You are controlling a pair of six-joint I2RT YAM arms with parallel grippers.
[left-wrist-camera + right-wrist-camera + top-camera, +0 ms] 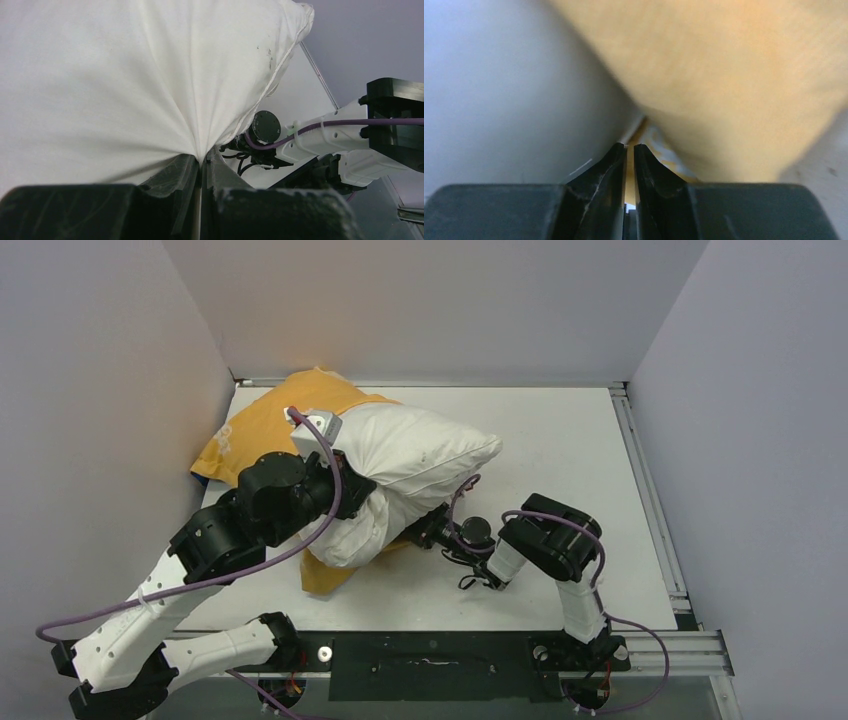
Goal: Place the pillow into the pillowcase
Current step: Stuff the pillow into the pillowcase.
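The plump off-white pillow (425, 452) lies tilted across the orange-yellow pillowcase (255, 425) at the table's back left. A corner of the case pokes out under the pillow's near end. My left gripper (206, 159) is shut on a pinch of the pillow (125, 75), and the fabric fans out in tight folds from its tips. In the top view the left gripper (350, 488) holds up the pillow's left side. My right gripper (415, 532) reaches under the pillow's near edge. In its wrist view the right gripper (630, 146) stands almost shut, with pillowcase (724, 75) fabric showing in the slit between its jaws.
Grey walls close in the white table (560, 440) on the left, back and right. A metal rail (650, 500) runs along the table's right edge. A black strip (430, 665) between the arm bases lines the near edge. The right arm (325, 135) sits close beside the pillow.
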